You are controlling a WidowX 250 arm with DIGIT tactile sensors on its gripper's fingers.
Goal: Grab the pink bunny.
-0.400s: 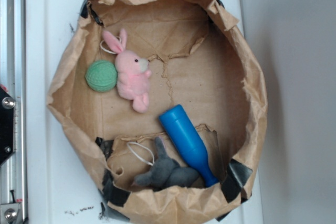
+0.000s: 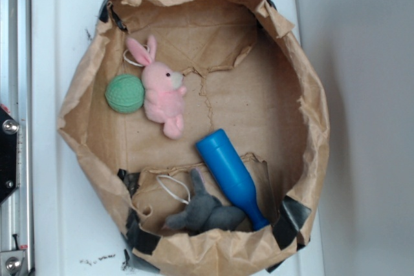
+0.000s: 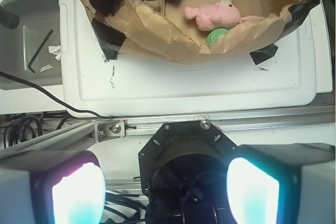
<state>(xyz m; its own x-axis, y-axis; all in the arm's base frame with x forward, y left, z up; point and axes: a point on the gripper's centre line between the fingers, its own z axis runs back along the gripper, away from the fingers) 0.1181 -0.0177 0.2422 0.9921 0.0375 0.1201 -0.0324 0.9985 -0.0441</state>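
While the gripper (image 3: 165,192) hangs well outside the paper-lined basket (image 2: 310,95), its jaws are spread wide and hold nothing. Inside, the pink bunny (image 2: 162,92) lies at the left, touching a green ball (image 2: 125,93) — well apart from a blue bottle (image 2: 229,174) and a grey plush toy (image 2: 204,211).

A crumpled brown paper bag (image 2: 304,95), rolled open and taped down with black tape, sits on a white tray (image 2: 52,179). Inside, the pink bunny (image 2: 162,92) lies on its side — ears toward the top — touching a green knitted ball (image 2: 125,93). Lower down, a blue bottle-shaped toy (image 2: 229,176) lies diagonally just beside a grey plush animal (image 2: 204,211). No gripper appears in this view.
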